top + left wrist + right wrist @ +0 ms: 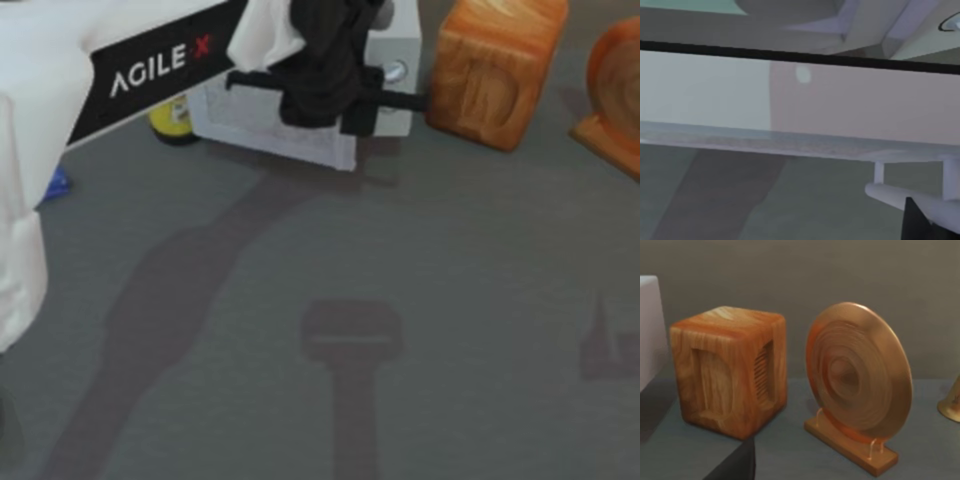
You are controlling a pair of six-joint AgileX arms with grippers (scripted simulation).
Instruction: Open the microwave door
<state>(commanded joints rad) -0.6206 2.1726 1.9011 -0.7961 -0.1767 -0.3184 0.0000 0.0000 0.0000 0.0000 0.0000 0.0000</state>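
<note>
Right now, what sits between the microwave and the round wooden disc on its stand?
The orange wooden block stands between the microwave and the wooden disc on its stand. The top view shows it, and the right wrist view shows block and disc side by side.

Block (495, 70) right of microwave (395, 40) (disc (615, 90) farther right).

White microwave (395, 45) with a grey speckled door (275, 130); black tool (330, 80) on a white arm; orange wood-grain block (495, 65) and disc (860, 372); dull grey counter (400, 250).
</note>
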